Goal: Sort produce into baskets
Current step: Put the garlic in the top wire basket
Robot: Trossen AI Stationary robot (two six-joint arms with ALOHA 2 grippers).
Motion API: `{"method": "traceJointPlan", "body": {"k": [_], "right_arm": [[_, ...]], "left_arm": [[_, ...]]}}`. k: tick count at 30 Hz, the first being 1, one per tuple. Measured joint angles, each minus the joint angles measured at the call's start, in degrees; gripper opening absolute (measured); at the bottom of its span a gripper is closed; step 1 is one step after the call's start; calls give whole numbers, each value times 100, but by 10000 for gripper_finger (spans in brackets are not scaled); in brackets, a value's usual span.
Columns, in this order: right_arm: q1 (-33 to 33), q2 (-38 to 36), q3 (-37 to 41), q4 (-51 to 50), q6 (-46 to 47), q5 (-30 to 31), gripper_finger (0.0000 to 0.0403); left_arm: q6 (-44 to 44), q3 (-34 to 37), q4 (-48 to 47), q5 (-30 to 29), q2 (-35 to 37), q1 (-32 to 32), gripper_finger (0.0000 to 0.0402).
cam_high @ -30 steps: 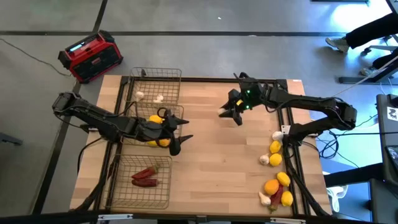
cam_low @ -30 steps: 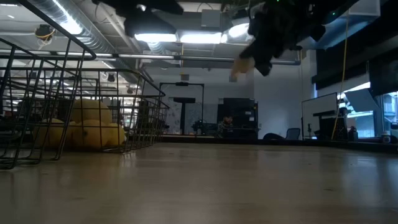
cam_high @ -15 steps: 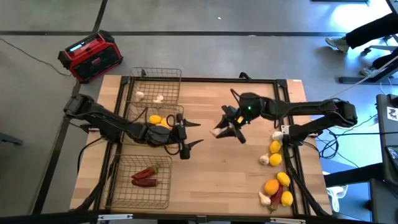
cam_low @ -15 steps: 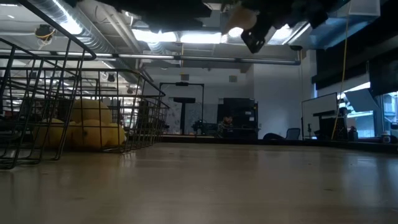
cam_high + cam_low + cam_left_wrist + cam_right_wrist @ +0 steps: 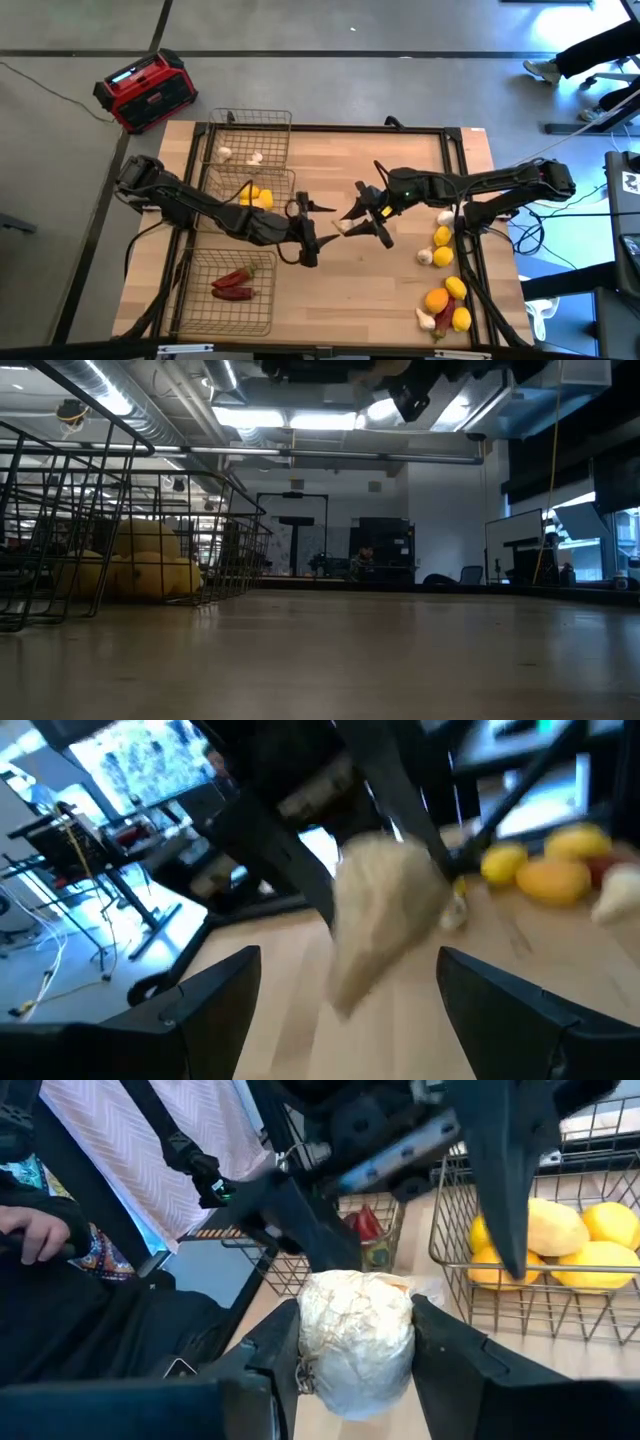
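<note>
Above the middle of the table (image 5: pixel 400 290), the right hand (image 5: pixel 352 218) is gripping a garlic bulb (image 5: pixel 356 1342) between its fingers (image 5: pixel 448 1348), while the left hand (image 5: pixel 312 232) is facing it from just beside, at its 9 o'clock, with its fingers spread wide and holding nothing. The high view is showing the bulb only as a pale speck at the fingertips; the right wrist view is showing it plainly, whitish and papery, pinched on both sides. The left wrist view is showing the same bulb (image 5: pixel 385 915) blurred, hanging between the right hand's dark fingers. Only the high view is showing all three wire baskets (image 5: pixel 283 135) along the table's 9 o'clock edge: garlic (image 5: pixel 225 153) lying in the 11 o'clock one, lemons (image 5: pixel 254 197) in the middle, red chili peppers (image 5: pixel 232 284) in the 7 o'clock one. At 4 o'clock, unsorted produce (image 5: pixel 445 280) is lying on the table. The low view is catching the lemon basket (image 5: pixel 120 530) and only dark arm parts at its top edge.
</note>
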State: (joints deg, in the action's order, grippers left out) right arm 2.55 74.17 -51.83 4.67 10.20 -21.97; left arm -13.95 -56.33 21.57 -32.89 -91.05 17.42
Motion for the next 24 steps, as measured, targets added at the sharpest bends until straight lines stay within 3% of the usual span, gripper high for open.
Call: {"method": "traceJointPlan", "body": {"k": [7, 24], "right_arm": [[60, 0, 0, 113, -62, 98, 145], [82, 4, 0, -72, -153, 49, 145]], "left_arm": [[-179, -171, -233, 27, -146, 81, 258], [-29, -169, -233, 21, -152, 93, 107]]}}
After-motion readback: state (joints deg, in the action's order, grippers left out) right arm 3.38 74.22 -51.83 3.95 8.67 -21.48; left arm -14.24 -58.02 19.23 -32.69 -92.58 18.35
